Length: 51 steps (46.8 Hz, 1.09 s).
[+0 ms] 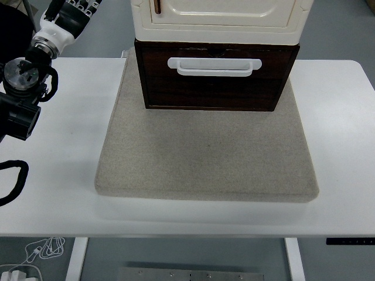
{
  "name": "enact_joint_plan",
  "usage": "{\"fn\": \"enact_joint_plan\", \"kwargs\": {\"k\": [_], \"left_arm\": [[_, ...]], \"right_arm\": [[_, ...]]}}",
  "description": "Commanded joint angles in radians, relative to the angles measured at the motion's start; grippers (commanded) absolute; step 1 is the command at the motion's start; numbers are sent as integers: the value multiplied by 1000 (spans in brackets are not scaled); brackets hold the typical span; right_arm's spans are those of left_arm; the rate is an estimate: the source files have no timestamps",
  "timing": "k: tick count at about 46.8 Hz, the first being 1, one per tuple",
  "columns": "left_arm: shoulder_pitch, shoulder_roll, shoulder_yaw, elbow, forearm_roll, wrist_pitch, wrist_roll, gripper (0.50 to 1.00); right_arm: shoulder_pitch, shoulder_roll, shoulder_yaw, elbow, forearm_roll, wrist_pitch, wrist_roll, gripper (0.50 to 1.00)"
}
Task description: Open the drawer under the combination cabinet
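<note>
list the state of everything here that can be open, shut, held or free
drawer: dark wood, pushed in, front flush, not yet opened
drawer handle: white, free, nothing gripping it
upper cabinet door: cream, closed
left robot hand: raised at the table's far left corner, away from the cabinet; finger state unclear
grey mat: flat on the white table, under the cabinet

A white table (340,146) spans the view, its near edge running across the lower part of the picture. A square beige-grey mat (205,158) with rounded corners lies flat on the middle of the table, its front edge set back from the table's near edge. Two white table legs (76,257) descend below the tabletop, one on each side. A small black control panel (350,241) sits under the front edge at right. White cables (41,250) lie coiled on the grey floor (187,254) at lower left.
</note>
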Motion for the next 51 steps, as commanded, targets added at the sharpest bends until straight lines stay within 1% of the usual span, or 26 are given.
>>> {"fn": "enact_joint_plan", "kwargs": {"k": [1, 23, 30, 33, 39, 45, 49, 51], "left_arm": [[0, 0, 0, 0, 2, 0, 0, 1000], [-11, 3, 5, 0, 2, -5, 0, 1000], [-12, 23, 8, -1, 3, -9, 2, 1000], [-9, 33, 5, -1, 3, -31, 2, 1000], [0, 39, 2, -1, 2, -109, 2, 1000], [6, 52, 14, -3, 5, -147, 2, 1000], [9, 68, 17, -3, 6, -193, 6, 1000], [14, 75, 26, -5, 9, -195, 8, 1000]], "right_arm": [[0, 0, 0, 0, 0, 0, 0, 928], [0, 0, 0, 0, 0, 0, 0, 928], [0, 0, 0, 0, 0, 0, 0, 928], [0, 0, 0, 0, 0, 0, 0, 928], [0, 0, 0, 0, 0, 0, 0, 928], [0, 0, 0, 0, 0, 0, 0, 928], [0, 0, 0, 0, 0, 0, 0, 928], [0, 0, 0, 0, 0, 0, 0, 928]]}}
